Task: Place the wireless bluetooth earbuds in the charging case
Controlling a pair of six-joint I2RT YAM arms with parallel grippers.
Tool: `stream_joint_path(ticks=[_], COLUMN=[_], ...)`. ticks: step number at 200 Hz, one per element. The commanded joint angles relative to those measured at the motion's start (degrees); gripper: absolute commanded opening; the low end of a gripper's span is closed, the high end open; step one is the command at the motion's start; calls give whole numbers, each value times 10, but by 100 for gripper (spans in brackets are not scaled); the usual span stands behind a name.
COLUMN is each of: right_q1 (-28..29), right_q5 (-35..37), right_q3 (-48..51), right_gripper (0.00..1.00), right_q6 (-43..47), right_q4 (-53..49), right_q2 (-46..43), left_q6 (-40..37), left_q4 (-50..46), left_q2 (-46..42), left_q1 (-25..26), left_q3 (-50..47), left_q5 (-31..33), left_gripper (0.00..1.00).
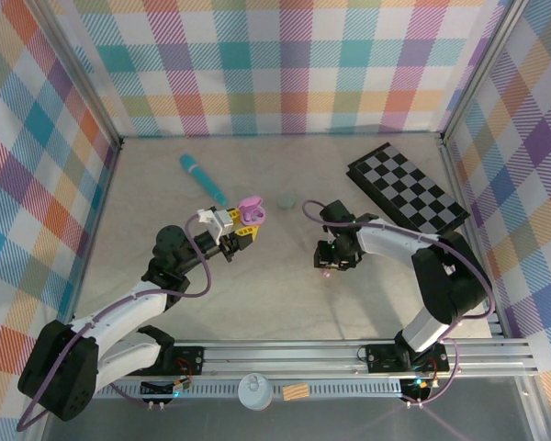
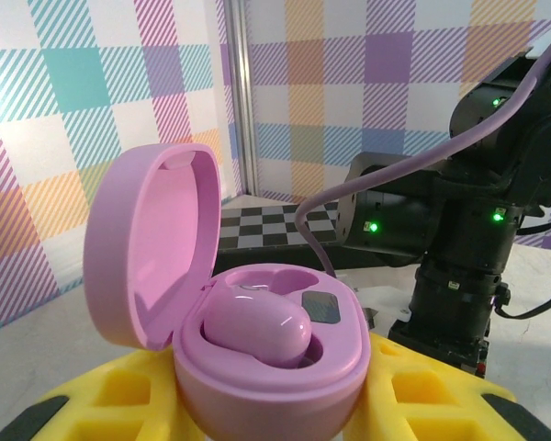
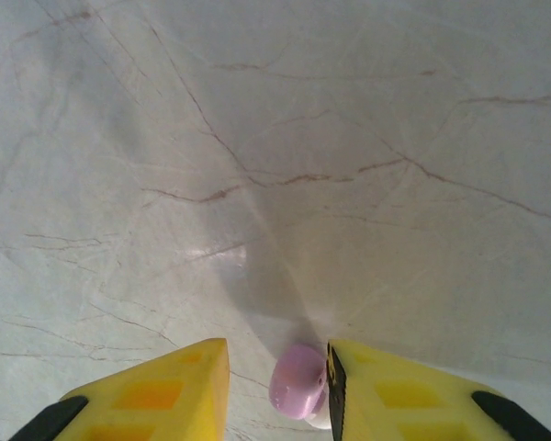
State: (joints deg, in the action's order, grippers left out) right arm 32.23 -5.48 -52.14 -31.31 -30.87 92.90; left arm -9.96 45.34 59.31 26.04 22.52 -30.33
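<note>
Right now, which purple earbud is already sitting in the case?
The purple earbud lying in the open pink case held by the left gripper. The other purple earbud is outside it, between the right gripper jaws.

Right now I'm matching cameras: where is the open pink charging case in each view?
Top external: open pink charging case at the left gripper's tip, left of centre.
Left wrist: case sits lower centre, lid up, one earbud seated.
Shared landmark: the checkerboard, behind the case in the left wrist view.
</note>
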Motion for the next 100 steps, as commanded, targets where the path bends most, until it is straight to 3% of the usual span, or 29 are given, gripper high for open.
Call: stream_joint_path(ticks=[1,52,100], right_q1=[3,66,125], right_q5=[2,157,257], right_q3=[0,-72,-125], right_gripper=[37,38,38], right_q6=[-9,11,19], right_q4=[-13,-133,-183], right_q2=[-18,-1,51], left_q6=[2,-4,48], left_q4=[24,27,111], left_q2=[0,-7,8], left_q1=[-6,-15,-59], left_q3=[2,-8,-42], left_q5=[-3,1,2], left_gripper=[32,32,32])
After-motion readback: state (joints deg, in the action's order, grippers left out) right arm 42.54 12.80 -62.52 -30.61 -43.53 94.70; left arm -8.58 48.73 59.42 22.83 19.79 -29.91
